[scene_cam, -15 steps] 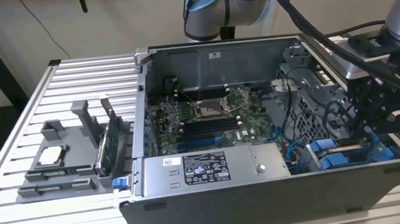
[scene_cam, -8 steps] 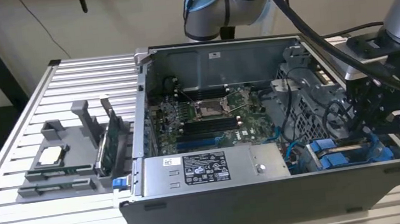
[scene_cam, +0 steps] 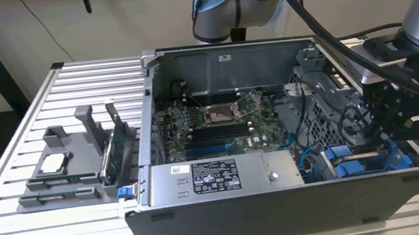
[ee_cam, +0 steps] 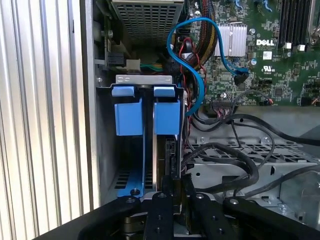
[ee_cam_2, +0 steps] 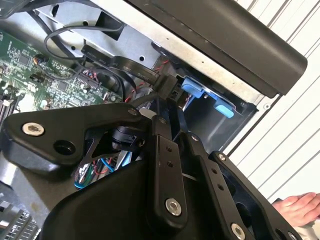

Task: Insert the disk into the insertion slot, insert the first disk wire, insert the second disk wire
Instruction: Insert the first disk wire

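In the exterior view the gripper [scene_cam: 388, 138] hangs low inside the open case [scene_cam: 280, 214], on the exterior view's right. It is just above the blue-framed disk [scene_cam: 356, 164], which sits low in a corner of the case.

In the second wrist view the gripper [ee_cam_2: 170, 107] has its fingers pressed close on the black plug [ee_cam_2: 167, 85] of a flat wire [ee_cam_2: 125, 65]. It looks like a pinch, but the arm hides part of the tips, so I am not fully sure. The disk [ee_cam_2: 192, 90] shows its blue tabs just past the plug. A person's hand [ee_cam_2: 300, 207] is outside the case.

In the first wrist view the gripper [ee_cam: 170, 192] points at the disk [ee_cam: 166, 116], which is deep in the slot [ee_cam: 107, 150]. Loose black wires [ee_cam: 225, 150] lie just beside it.

Here is what could go wrong. If the plug goes in tilted, it may jam or bend the pins. If the pinch is weak, the plug may slip out. The wire may catch on the loose black wires and tug the plug sideways. The gripper may also bump the blue tabs, because they are so near.
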You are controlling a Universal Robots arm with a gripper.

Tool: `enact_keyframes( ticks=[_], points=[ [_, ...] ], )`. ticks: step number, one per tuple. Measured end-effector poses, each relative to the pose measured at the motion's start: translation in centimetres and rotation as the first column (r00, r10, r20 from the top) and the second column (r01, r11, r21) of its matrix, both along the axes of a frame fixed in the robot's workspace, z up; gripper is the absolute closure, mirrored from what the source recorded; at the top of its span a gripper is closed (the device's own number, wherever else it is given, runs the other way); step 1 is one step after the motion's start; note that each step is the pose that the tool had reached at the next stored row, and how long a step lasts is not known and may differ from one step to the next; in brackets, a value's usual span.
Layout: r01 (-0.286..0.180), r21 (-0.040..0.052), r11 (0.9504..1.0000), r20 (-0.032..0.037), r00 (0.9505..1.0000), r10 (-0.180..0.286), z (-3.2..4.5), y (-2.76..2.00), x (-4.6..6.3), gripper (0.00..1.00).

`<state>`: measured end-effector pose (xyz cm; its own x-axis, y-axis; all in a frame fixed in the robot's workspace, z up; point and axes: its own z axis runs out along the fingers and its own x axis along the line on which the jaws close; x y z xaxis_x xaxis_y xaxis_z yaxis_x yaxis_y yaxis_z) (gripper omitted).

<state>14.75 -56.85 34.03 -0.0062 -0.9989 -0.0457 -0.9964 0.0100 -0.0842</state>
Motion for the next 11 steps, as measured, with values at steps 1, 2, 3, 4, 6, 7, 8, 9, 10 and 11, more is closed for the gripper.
enact_keyframes(
  ticks=[1,2,3,4,6,7,8,9,10,11],
  points=[
    [0.001,0.0000,1.0000,0.0000,1.0000,-0.001,0.00,-0.07,0.01,0.81],
    [0.002,0.0001,1.0000,0.0000,1.0000,-0.002,0.00,-0.12,0.01,0.81],
    [0.003,0.0000,1.0000,0.0000,1.0000,-0.003,0.00,-0.15,0.01,0.81],
    [0.004,0.0001,1.0000,0.0000,1.0000,-0.004,0.00,-0.15,0.01,0.81],
    [0.005,0.0001,1.0000,0.0000,1.0000,-0.005,0.03,-0.16,0.01,0.81],
    [0.005,-0.0003,1.0000,0.0000,1.0000,-0.005,0.08,-0.17,0.01,0.81],
    [0.006,0.0001,1.0000,0.0000,1.0000,-0.006,0.12,-0.17,0.01,0.81],
    [0.007,0.0001,1.0000,0.0000,1.0000,-0.007,0.14,-0.17,0.01,0.81],
    [0.007,0.0002,1.0000,0.0000,1.0000,-0.007,0.14,-0.16,0.01,0.81],
    [0.008,0.0001,1.0000,0.0001,1.0000,-0.008,0.14,-0.16,0.01,0.81]
  ],
)
